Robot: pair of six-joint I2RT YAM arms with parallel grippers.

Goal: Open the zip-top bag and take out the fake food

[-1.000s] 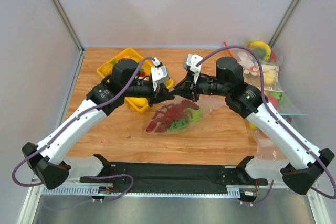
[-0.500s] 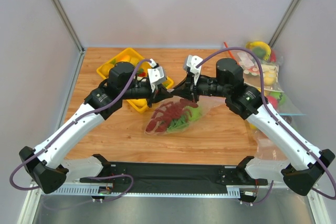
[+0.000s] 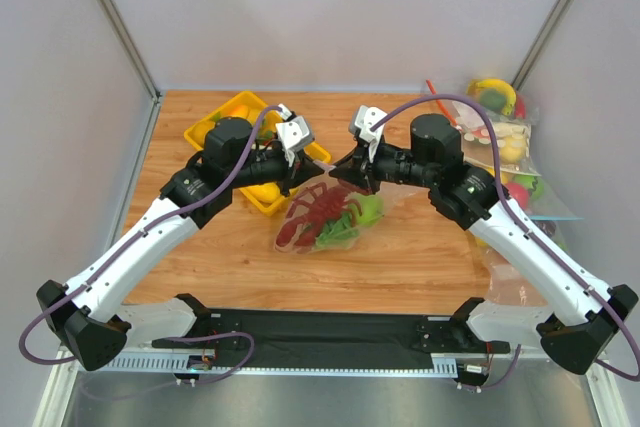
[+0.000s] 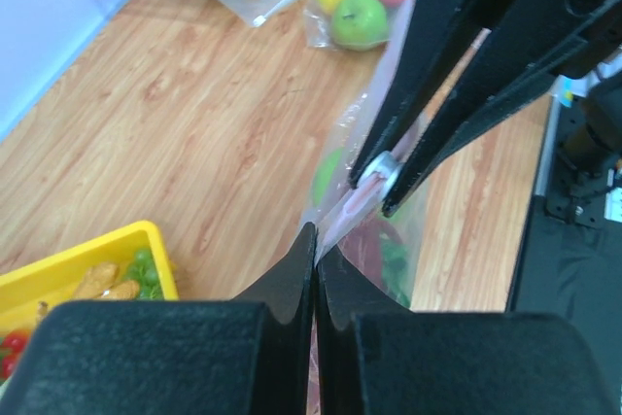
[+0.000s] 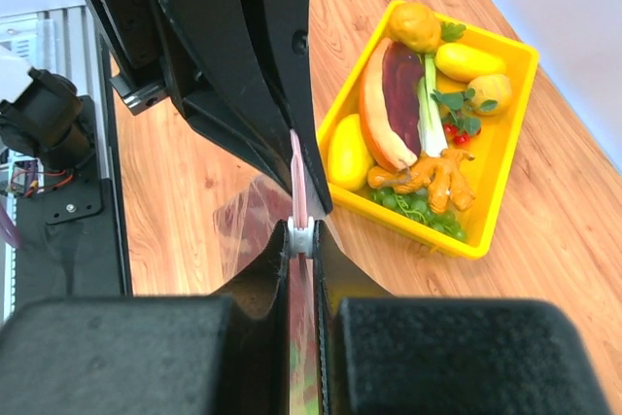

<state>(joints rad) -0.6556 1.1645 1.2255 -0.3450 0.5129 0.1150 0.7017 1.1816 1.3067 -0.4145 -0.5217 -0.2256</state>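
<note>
Opening step in hand, by the look of it, with no food out yet. Near the middle of the bench, held up by its top edge: the zip-top bag (image 3: 330,225), clear and crinkled, with the red lobster (image 3: 310,215) and the green lettuce head (image 3: 366,209) inside. Jaws of the left gripper (image 4: 316,240) pressed together on the pale pinkish zip strip (image 4: 342,213). Jaws of the right gripper (image 5: 299,236) likewise pinched shut on the strip, at a small white piece (image 5: 299,237) that is probably the slider. Tips just beside each other, one facing the other. Behind the left gripper, toward the far-left corner, a yellow tray (image 3: 212,129) of toy food. Along the right edge, other clear bags (image 3: 505,142) of toys. Next, probably: drawing the two pinch points apart to part the seal, keeping both grips firm and the plastic from twisting or slipping free, then reaching into the mouth for the lobster.
</note>
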